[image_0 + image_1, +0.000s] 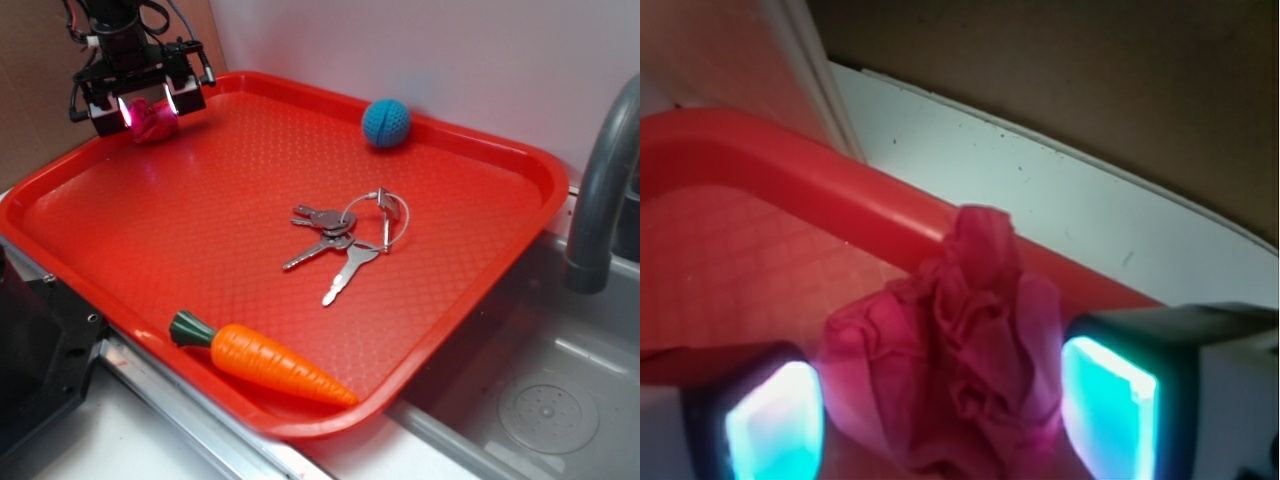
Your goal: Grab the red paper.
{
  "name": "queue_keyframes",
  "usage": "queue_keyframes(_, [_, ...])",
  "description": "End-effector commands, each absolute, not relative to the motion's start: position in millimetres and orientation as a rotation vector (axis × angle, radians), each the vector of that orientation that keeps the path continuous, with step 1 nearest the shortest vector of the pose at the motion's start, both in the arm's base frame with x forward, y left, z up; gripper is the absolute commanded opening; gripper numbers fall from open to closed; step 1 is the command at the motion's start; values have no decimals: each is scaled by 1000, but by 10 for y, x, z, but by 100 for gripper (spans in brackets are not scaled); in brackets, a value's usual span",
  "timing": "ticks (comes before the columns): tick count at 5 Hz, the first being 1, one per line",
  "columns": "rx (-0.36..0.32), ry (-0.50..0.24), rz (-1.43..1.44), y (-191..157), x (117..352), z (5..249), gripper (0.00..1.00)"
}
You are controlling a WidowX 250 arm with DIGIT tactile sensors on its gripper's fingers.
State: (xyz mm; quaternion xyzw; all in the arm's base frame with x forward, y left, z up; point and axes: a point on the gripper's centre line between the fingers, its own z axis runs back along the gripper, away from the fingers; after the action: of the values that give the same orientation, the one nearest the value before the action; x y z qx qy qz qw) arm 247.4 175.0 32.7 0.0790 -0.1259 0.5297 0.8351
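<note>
I have the gripper (146, 105) at the tray's (300, 425) ten o'clock corner. My fingers (775, 420) bracket the paper (960, 370); whether they clamp it, I cannot tell.

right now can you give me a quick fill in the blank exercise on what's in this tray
1. The end effector has its two pads on either side of the ____ paper.
2. The blue ball sits by the tray's ____ rim.
3. The bunch of keys lies between the ball and the ____.
4. The paper looks ____, not flat.

Missing words: red; far; carrot; crumpled
</note>
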Motion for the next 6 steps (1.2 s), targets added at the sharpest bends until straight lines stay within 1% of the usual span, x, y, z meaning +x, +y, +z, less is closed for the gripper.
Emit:
queue_keyframes(1, [191, -294, 1163, 1897, 2432, 401, 89])
queue_keyframes(2, [206, -289, 1166, 1890, 2426, 379, 0])
queue_keyframes(4, [214, -280, 1158, 1837, 2380, 346, 0])
queue_keyframes(5, [205, -262, 1140, 1794, 2341, 358, 0])
queue_keyframes(6, [155, -213, 1051, 1594, 2212, 650, 0])
